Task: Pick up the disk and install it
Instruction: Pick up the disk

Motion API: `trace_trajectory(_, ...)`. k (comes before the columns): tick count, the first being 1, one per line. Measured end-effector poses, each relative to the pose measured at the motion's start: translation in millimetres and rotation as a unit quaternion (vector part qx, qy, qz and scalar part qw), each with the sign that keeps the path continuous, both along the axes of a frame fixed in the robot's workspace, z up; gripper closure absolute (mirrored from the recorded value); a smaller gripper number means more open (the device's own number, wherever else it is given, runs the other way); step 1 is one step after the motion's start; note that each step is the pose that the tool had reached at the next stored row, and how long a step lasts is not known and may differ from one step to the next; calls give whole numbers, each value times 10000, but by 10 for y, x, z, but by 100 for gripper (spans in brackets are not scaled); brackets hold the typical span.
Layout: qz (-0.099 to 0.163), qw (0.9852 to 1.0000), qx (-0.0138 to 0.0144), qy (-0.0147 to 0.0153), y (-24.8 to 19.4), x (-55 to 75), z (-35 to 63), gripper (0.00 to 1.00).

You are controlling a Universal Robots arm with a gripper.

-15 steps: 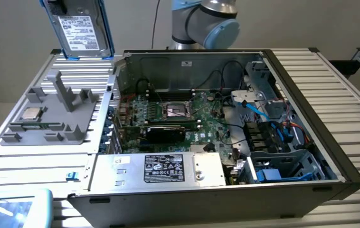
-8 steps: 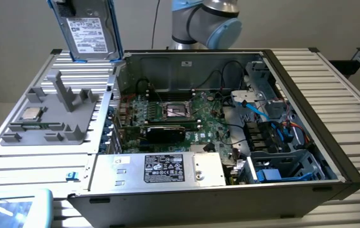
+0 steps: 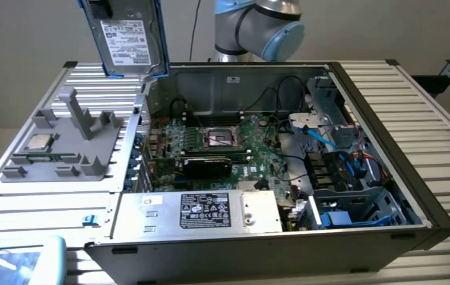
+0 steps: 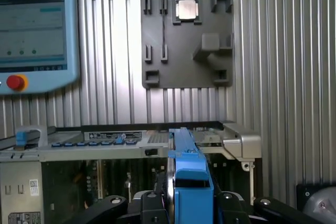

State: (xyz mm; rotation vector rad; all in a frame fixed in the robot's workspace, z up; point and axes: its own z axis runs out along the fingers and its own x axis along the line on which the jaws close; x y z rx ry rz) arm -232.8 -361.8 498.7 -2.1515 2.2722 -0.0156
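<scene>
Grey plastic holding fixture (image 3: 75,139), exterior view's left: seats a small square silver processor chip (image 3: 39,142). Flat silver hard drive in a blue plastic frame, the disk (image 3: 130,38): hangs upright above the computer case's edge, pinched edgewise by the black gripper (image 4: 190,204), probably to clear the case wall. Open black computer case (image 3: 249,252), right: lidless, drive bay exposed for fitting.

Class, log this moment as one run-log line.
gripper: shut on disk | disk: held upright above computer case | not yet installed

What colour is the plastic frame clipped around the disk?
Bright blue; the frame shows best in the wrist view.
</scene>
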Motion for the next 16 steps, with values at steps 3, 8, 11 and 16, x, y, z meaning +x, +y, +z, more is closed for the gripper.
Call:
trace_trajectory(3, 1, 10000, 27, 0, -28, 116, 6, 63)
trace_trajectory(8, 0, 10000, 78, 0, -80, 314, 20, 63)
trace_trajectory(11, 0, 9999, 110, -1, -124, 419, 26, 63)
trace_trajectory(16, 0, 9999, 155, 0, -219, 558, 35, 63)
